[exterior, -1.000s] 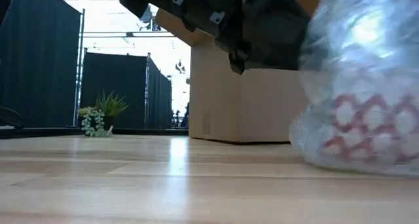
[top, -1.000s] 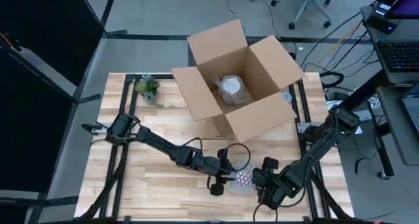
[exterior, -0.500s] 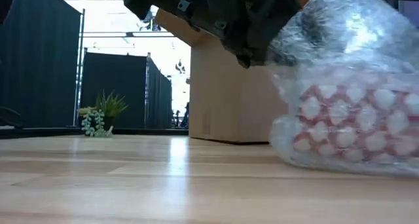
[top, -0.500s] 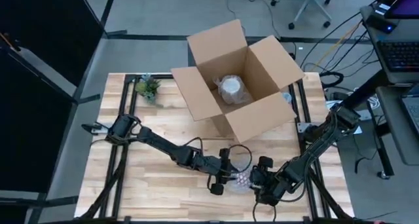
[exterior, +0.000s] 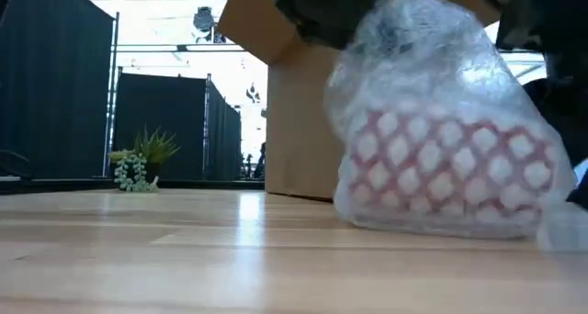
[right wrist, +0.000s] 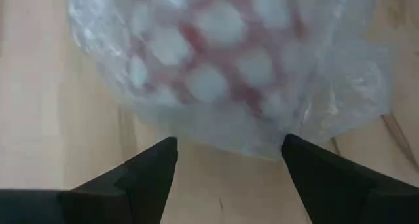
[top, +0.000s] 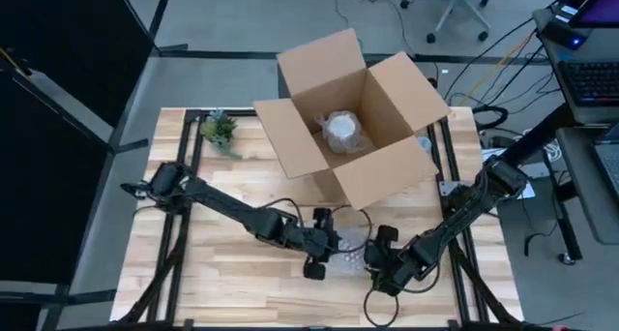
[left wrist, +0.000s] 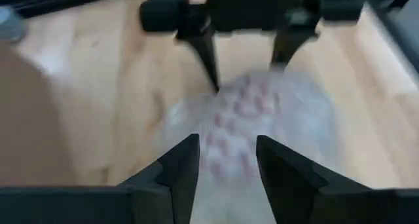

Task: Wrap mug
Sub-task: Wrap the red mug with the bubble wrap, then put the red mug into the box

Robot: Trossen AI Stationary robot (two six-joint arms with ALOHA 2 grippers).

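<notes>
Plant: a small potted plant (top: 219, 130) sits in the upper left of the table (top: 222, 273), unchanged.
Left gripper: the left gripper (top: 323, 256), lower centre of the high view, has shifted slightly left since a second ago; its fingers (left wrist: 177, 175) stand spread, at the wrapped bundle's left side.
Mug: the bubble-wrapped mug (exterior: 446, 162), red-and-white patterned, rests on the table between both grippers; in the low view it has slid from the right edge towards the centre.
Box: the open cardboard box (top: 353, 128) stays at upper centre, a wrapped item inside.
Right gripper: the right gripper (top: 380, 255) has moved left, fingers (right wrist: 147, 178) wide apart before the bundle.
</notes>
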